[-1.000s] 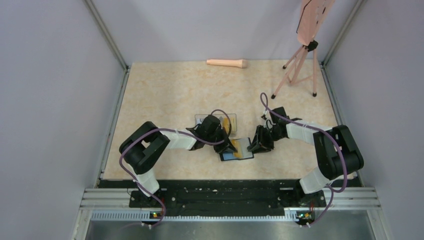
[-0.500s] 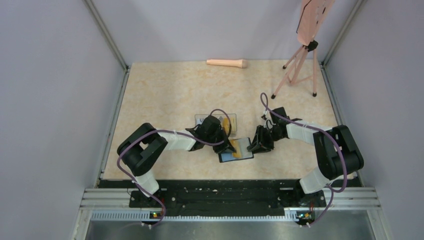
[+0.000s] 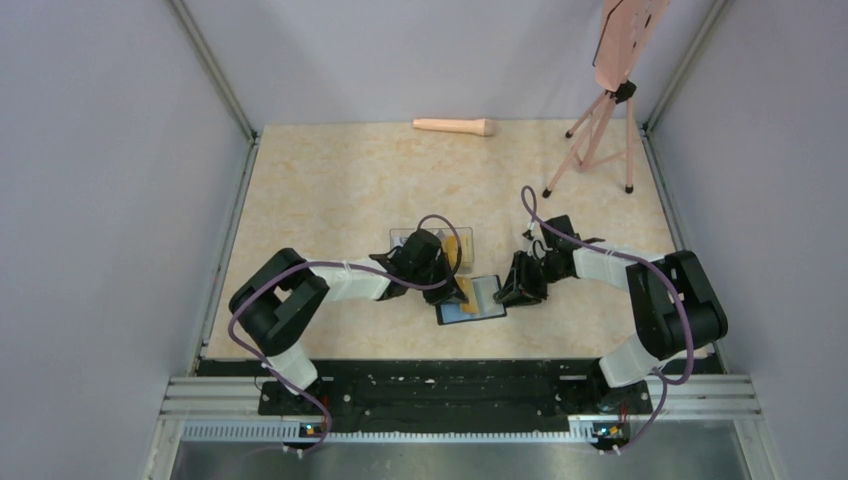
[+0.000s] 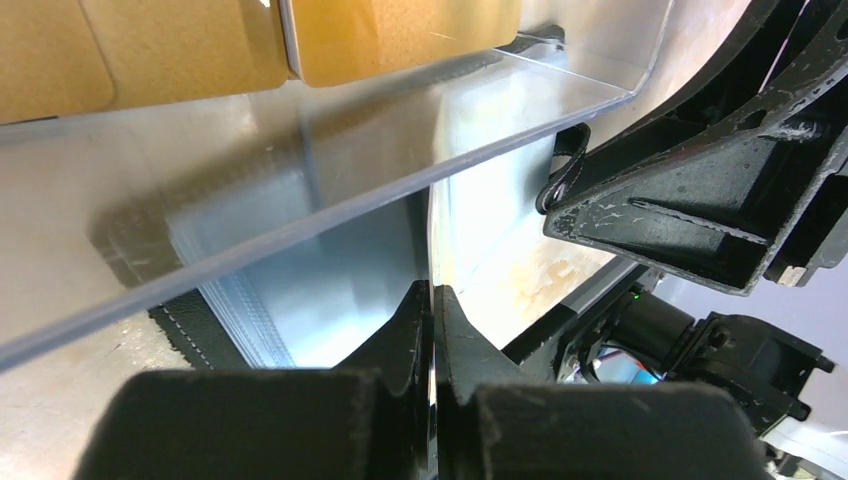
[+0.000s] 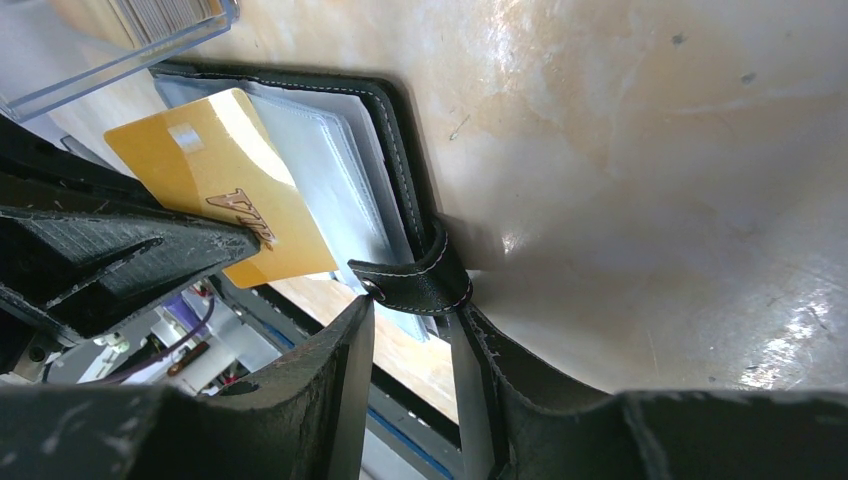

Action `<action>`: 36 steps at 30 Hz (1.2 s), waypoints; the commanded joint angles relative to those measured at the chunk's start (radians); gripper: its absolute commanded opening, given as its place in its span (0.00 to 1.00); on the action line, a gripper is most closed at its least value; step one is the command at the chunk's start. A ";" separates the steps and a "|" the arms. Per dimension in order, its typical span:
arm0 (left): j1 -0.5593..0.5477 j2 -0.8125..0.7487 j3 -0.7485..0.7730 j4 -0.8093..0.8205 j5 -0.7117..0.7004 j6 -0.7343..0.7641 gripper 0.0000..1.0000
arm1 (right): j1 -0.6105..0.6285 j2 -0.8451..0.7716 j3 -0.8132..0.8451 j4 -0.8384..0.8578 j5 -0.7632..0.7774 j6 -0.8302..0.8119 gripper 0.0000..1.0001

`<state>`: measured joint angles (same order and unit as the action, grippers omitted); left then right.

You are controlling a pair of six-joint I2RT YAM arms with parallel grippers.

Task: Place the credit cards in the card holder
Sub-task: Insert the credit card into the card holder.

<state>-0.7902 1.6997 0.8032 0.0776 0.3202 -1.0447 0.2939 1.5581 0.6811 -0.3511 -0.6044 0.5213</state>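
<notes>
Left gripper (image 4: 432, 300) is clenched on one yellow credit card (image 5: 215, 185), which shows only as a thin edge between its fingers in its own wrist view. Just beyond those fingertips the card lies slanted over the clear pockets of the open card holder (image 5: 350, 190). I cannot tell whether its leading corner has entered a pocket or only rests on top. If it rests on top, I judge that a further push would slide it across the sleeves or bow it. Facing it, close by, the right gripper (image 5: 412, 315) stands part open around the card holder's clasp tab (image 5: 420, 285). That narrow strap would be a weak hold, so a sideways push from the card could swing the holder round. With both sets of fingers this near, they may collide. Close on the far side of the left gripper stands the clear box (image 4: 400, 180) of spare cards (image 4: 180, 50), easily nudged.
</notes>
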 commanded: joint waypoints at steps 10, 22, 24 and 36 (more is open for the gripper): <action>-0.004 0.043 0.001 0.113 0.066 -0.003 0.00 | 0.002 0.024 -0.031 0.017 0.045 -0.014 0.34; -0.004 0.043 -0.088 0.284 0.120 -0.127 0.00 | 0.001 0.030 -0.036 0.023 0.039 -0.014 0.34; -0.004 0.034 -0.099 0.291 0.117 -0.140 0.00 | 0.001 0.029 -0.038 0.026 0.038 -0.014 0.34; -0.007 0.030 -0.111 0.259 0.127 -0.186 0.00 | 0.002 0.026 -0.040 0.027 0.037 -0.012 0.34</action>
<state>-0.7864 1.7317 0.7055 0.3218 0.4141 -1.2068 0.2932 1.5597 0.6735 -0.3367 -0.6178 0.5213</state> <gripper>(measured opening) 0.015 0.338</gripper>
